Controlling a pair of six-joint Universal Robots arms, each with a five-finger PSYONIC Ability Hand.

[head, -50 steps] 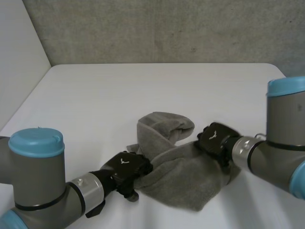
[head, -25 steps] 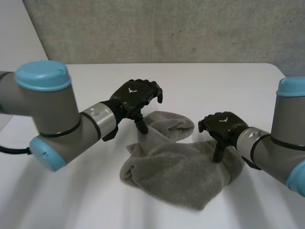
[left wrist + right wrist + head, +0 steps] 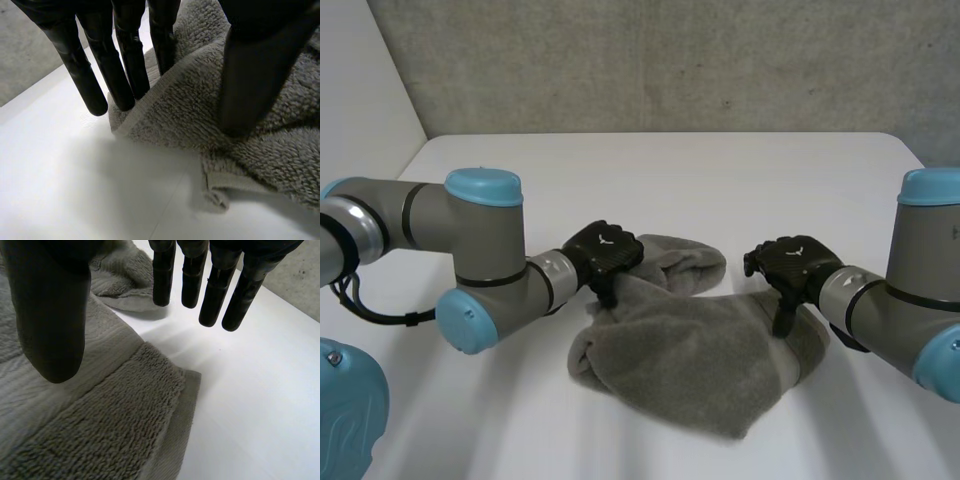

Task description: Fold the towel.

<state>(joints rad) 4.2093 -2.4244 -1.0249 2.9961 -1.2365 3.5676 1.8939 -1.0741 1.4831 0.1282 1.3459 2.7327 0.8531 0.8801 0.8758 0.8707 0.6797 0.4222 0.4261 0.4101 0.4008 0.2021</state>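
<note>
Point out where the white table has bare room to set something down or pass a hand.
Free: the far half of the white table between the crumpled grey terry towel and the wall. Crowded: mid-table, where the black left hand and black right hand flank the towel.

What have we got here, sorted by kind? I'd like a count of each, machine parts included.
Towels: 1 (grey towel, crumpled)
Robot hands: 2 (left robot hand, right robot hand, both black, at opposite sides of the towel)
Arms: 2 (left arm, right arm, grey with light-blue caps)
Tables: 1 (white table)
Total: 6
</note>
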